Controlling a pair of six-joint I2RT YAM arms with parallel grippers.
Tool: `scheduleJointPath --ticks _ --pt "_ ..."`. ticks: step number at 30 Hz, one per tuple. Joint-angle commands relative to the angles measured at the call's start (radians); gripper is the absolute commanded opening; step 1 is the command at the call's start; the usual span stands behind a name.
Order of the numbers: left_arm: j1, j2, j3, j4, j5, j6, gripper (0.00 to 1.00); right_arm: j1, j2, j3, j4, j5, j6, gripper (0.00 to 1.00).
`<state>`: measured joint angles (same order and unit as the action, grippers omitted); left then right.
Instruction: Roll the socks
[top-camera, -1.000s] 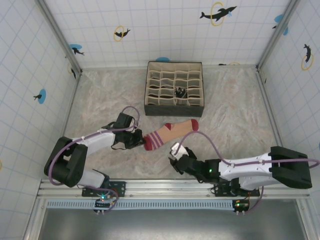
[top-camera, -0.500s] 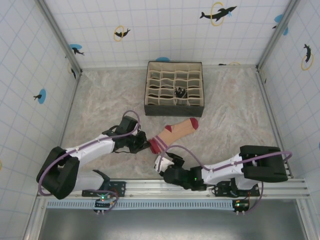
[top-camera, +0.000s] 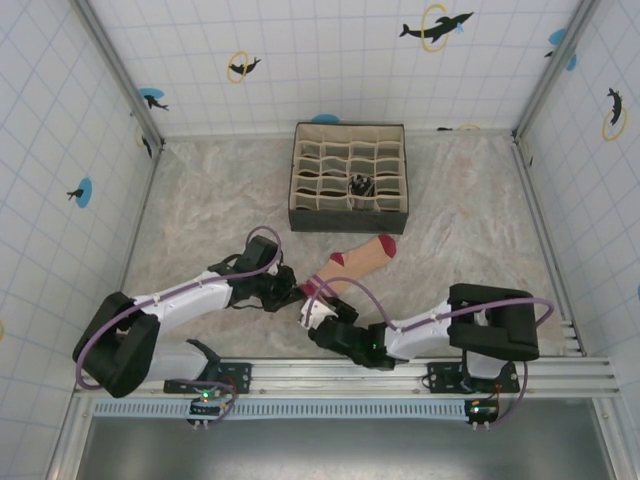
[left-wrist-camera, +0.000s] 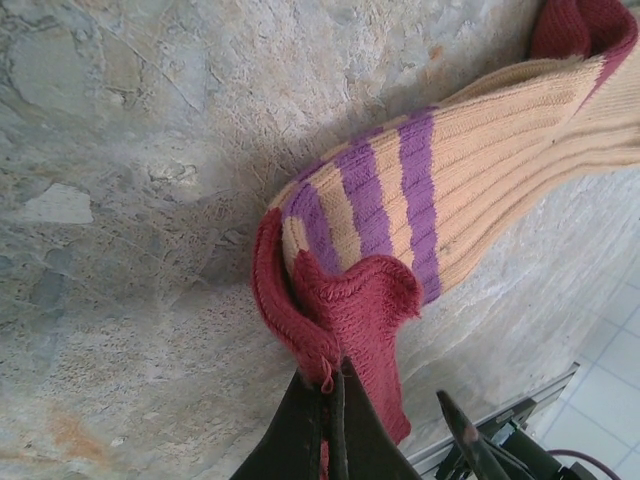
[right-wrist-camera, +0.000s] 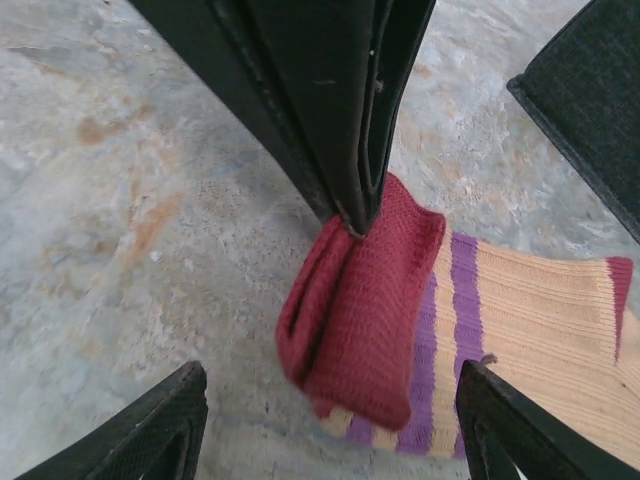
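Peach sock on the table, just in front of the divided box, toe end nearest it. Your left gripper pinches the dark red cuff, folded over the purple stripes. Your right gripper stands spread, flanking that fold.

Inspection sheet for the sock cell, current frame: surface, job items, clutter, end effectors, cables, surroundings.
Surface: marbled table, no spills seen.
Job's things: peach sock lying flat, its red cuff end folded over; dark bundle in one cell of the divider box, too small to identify.
Clutter: divider box at the far side; nothing else seen.
End effectors: left end effector shut on the red cuff; right end effector open, straddling the folded cuff.
Cables: purple cable looped on each arm; no snag seen.
Surroundings: tiled walls with dolphin stickers; metal rail along the near edge.
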<state>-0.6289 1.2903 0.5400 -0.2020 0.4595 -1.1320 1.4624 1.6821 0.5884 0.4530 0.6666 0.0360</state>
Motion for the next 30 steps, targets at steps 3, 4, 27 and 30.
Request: scheduleJointPath --ticks 3,4,27,30 --pt "-0.008 0.014 0.0 0.006 -0.008 -0.019 0.0 -0.033 0.041 0.07 0.041 -0.067 0.065 0.66" --pt "-0.009 0.015 0.0 0.008 -0.008 -0.018 0.0 -0.04 0.047 0.076 0.036 -0.071 0.076 0.65" --pt "-0.009 0.015 0.023 0.003 -0.031 0.007 0.0 -0.153 0.07 0.06 -0.046 -0.26 0.286 0.0" --pt "-0.009 0.006 0.035 -0.001 -0.044 0.022 0.23 -0.181 0.062 0.057 -0.051 -0.344 0.331 0.0"
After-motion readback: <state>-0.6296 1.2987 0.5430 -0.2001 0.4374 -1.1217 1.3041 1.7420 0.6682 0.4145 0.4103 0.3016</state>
